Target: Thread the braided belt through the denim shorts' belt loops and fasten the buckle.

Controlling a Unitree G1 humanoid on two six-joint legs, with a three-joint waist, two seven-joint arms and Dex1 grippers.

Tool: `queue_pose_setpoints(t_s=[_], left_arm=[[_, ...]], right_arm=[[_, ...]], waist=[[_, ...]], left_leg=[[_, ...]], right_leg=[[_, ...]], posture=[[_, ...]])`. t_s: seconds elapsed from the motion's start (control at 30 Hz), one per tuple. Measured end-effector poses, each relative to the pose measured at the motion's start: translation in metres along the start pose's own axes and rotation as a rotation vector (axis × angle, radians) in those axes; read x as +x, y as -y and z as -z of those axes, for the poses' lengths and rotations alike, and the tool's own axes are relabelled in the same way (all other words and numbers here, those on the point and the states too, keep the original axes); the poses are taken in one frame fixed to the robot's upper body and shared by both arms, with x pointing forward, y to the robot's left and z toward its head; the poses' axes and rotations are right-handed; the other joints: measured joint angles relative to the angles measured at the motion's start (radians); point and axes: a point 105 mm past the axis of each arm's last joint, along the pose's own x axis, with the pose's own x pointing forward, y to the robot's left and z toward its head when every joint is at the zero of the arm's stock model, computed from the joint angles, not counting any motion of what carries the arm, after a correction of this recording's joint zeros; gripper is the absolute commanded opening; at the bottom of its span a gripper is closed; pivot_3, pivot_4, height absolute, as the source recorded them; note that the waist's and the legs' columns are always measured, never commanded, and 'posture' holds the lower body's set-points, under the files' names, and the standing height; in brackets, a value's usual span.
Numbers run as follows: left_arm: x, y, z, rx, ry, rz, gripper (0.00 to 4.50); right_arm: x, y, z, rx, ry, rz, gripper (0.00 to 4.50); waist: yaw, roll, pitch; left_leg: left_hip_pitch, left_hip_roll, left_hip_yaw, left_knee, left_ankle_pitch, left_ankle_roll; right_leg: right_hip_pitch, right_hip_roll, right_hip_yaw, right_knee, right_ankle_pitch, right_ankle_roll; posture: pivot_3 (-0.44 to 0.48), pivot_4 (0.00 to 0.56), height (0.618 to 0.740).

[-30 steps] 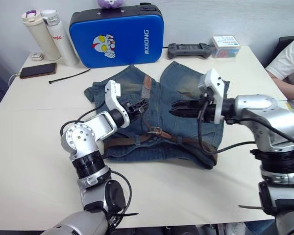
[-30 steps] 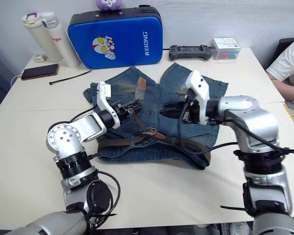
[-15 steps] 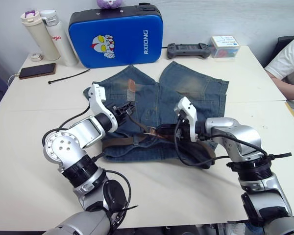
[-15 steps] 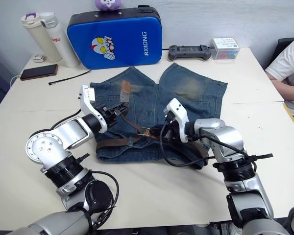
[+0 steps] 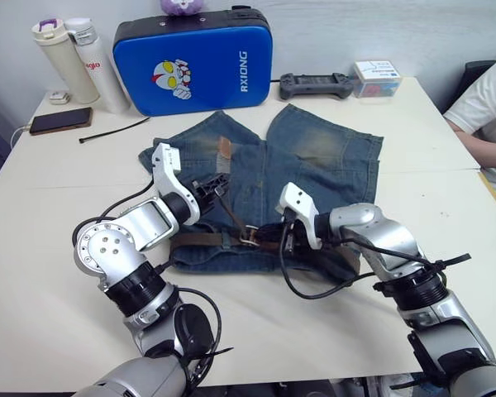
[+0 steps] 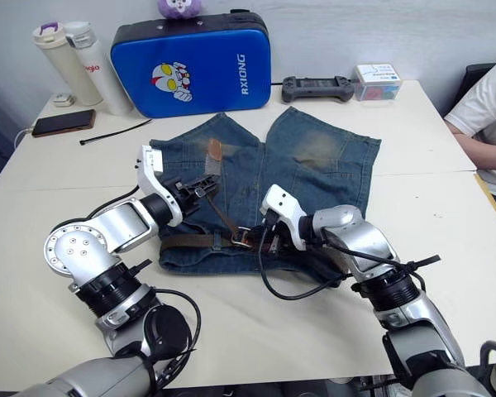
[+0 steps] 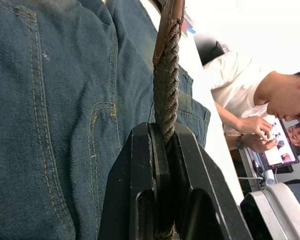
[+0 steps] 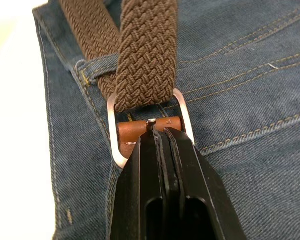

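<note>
Denim shorts (image 5: 314,165) lay flat mid-table, waistband toward the robot, with the blue hard case (image 5: 194,58) behind them. Left gripper (image 5: 217,187) sat over the shorts' left half, fingers (image 7: 140,170) pinched on the braided belt (image 7: 166,90); the strap rose from it to a tan end (image 5: 223,150) lifted above the denim. The belt ran along the waistband and passed under one belt loop (image 8: 97,67) beside the buckle (image 8: 147,125). Right gripper (image 5: 269,234) was pressed together, tips at the buckle's prong (image 8: 150,122). A person (image 5: 488,107) sat at the far right.
</note>
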Motion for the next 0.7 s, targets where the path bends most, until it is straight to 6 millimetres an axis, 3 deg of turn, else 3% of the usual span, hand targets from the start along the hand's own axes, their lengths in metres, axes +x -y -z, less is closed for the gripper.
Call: queue_pose_setpoints(t_s=[0.23,0.57,0.7], left_arm=[[-0.003,-0.01,0.007,-0.026,-0.007,-0.022,0.0],[-0.001,-0.007,0.003,-0.01,0.015,-0.015,0.0],[-0.001,-0.007,0.003,-0.009,0.016,-0.014,0.0]], right_arm=[[-0.003,0.001,-0.001,-0.004,0.034,-0.015,0.09],[-0.001,-0.006,-0.007,-0.024,0.076,-0.08,0.09],[0.006,0.002,-0.004,-0.019,0.071,-0.061,0.09]], waist=[[0.001,0.0,0.0],[-0.001,0.0,0.0],[-0.003,0.0,0.0]], left_leg=[[0.0,0.0,0.0,0.0,0.0,0.0],[0.0,0.0,0.0,0.0,0.0,0.0],[0.0,0.0,0.0,0.0,0.0,0.0]], right_leg=[[0.0,0.0,0.0,0.0,0.0,0.0],[0.0,0.0,0.0,0.0,0.0,0.0],[0.0,0.0,0.0,0.0,0.0,0.0]], posture=[[0.0,0.15,0.74],[0.0,0.15,0.74],[0.0,0.15,0.74]])
